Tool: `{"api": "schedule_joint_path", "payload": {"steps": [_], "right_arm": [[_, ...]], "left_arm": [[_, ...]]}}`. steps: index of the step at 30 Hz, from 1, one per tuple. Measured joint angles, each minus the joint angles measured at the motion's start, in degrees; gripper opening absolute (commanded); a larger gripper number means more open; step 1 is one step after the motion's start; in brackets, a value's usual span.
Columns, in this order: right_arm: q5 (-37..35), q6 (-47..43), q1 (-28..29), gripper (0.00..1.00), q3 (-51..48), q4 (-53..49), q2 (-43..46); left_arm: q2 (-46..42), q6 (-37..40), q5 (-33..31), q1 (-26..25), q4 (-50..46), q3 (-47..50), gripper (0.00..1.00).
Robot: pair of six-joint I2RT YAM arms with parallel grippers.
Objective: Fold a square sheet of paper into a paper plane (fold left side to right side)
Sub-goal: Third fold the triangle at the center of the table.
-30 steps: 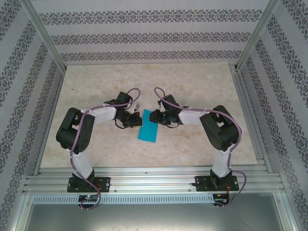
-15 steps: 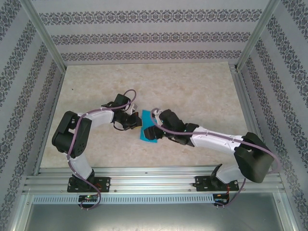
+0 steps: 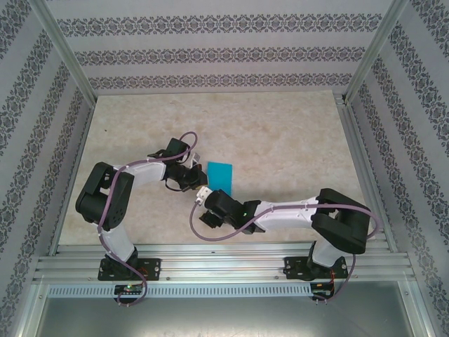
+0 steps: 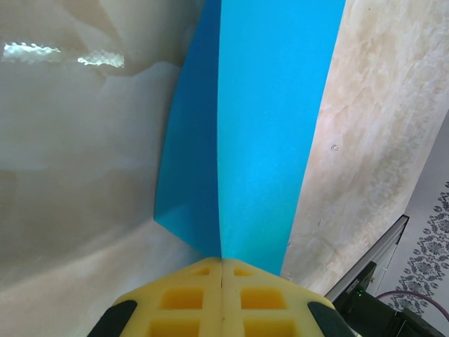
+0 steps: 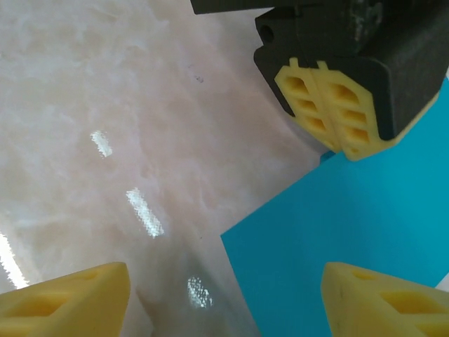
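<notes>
A pale marbled surface (image 3: 280, 133) is seen from above, walled with patterned panels. Two arms are mounted at its near edge. The left arm (image 3: 112, 193) is bent toward the centre, and the right arm (image 3: 295, 210) is stretched low and leftward across the near half.

Near the middle of the surface lies the square sheet of paper (image 3: 220, 177), bright turquoise. It is doubled over into a narrow strip. Its long axis runs roughly from near to far, with the short ends facing near and far. No pointed nose is formed yet.

The left pincer (image 4: 222, 275) is pressed together on the strip's left edge, at one end of a crease. From its wrist view, one panel is seen in shadow beside a brighter one, so the paper seems slightly tented. This grip is probably meant to keep the layers aligned.

The right pincer (image 3: 205, 205) is held just near and left of the strip. Its yellow fingers (image 5: 70, 298) are spread well apart with nothing between them, likely readied to flatten the crease.
</notes>
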State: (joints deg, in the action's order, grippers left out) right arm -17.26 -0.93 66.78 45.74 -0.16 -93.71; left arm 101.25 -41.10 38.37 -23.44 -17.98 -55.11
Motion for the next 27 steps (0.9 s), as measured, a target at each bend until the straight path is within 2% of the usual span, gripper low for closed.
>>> {"api": "schedule_joint_path", "payload": {"steps": [2, 4, 10, 13, 14, 18, 20, 23, 27], "right_arm": [[-1.5, -1.3, 0.3, 0.71, 1.5, -0.1, -2.2], [-2.8, -2.2, 0.4, 0.65, 2.6, -0.2, -3.7], [-5.4, -3.4, 0.3, 0.25, 4.2, -2.4, -5.0], [-5.3, -3.7, 0.3, 0.07, 4.3, -3.8, -5.0], [-5.1, -3.6, 0.3, 0.02, 4.3, -4.2, -5.0], [-3.2, -3.6, -0.3, 0.00, 4.3, -5.5, -4.4], [-1.6, -3.5, -0.9, 0.00, 4.3, -6.0, -4.0], [0.5, -3.5, -2.1, 0.00, 4.3, -6.4, -3.7], [2.8, -3.5, -3.1, 0.00, 4.3, -6.7, -3.7]], "left_arm": [[0.0, 0.0, 0.0, 0.0, 0.0, 0.0, 0.00], [0.0, 0.0, 0.2, 0.0, 0.0, 0.0, 0.00], [0.1, 0.0, 0.2, 0.0, 0.0, 0.0, 0.02], [0.4, 0.1, 0.1, 0.0, 0.0, 0.0, 0.07], [0.5, 0.3, 0.1, 0.0, -0.1, 0.0, 0.12], [0.5, 2.3, -0.7, 0.0, -2.0, -1.1, 0.36], [0.3, 3.6, -1.6, 0.2, -3.9, -2.2, 0.42], [-0.9, 5.6, -2.9, 0.9, -7.0, -3.8, 0.44], [-1.8, 7.9, -3.3, 2.2, -10.2, -7.3, 0.39]]}}
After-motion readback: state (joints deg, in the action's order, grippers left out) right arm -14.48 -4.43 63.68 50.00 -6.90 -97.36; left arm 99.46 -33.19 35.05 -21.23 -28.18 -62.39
